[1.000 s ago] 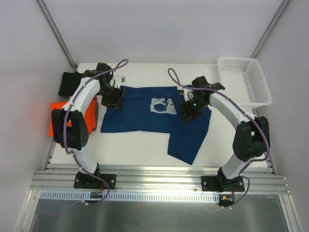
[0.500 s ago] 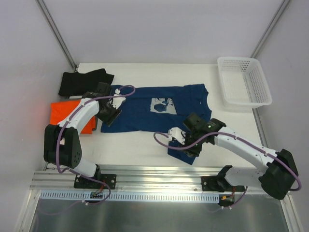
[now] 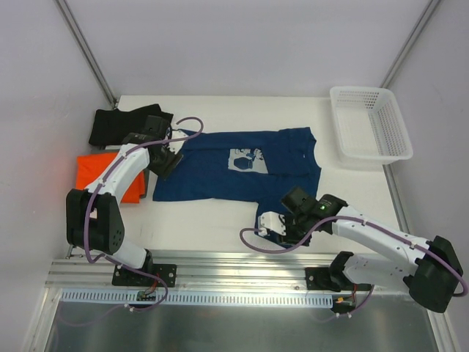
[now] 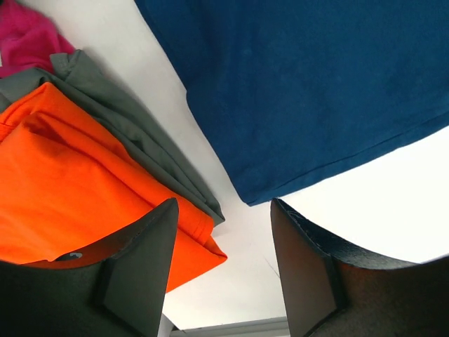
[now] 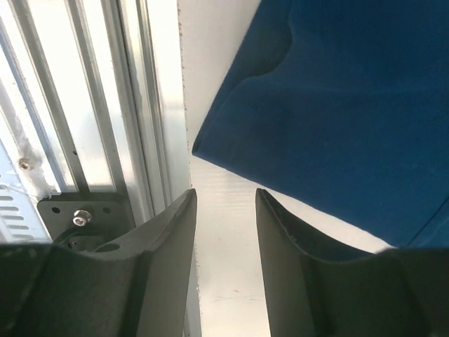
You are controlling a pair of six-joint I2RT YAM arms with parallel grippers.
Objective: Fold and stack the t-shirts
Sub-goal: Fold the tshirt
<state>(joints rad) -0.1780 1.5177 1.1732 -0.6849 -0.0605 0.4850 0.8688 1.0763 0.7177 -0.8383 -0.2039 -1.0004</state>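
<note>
While the orange t-shirt (image 3: 95,172) waits at the left of the counter (image 3: 220,220), the left end effector (image 3: 167,160) hovers spread by the navy t-shirt (image 3: 220,172); the right end effector (image 3: 282,224), also spread, hangs over its near-right corner. Folding appears just starting; next, both must pinch cloth.

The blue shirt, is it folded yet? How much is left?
Not yet. The orange shirt at the left looks folded. The navy shirt lies spread out, unfolded; the left gripper and right gripper, both open and empty, hover at its corners. The black shirt lies folded at the far left. Folding the navy shirt and stacking is left.
</note>
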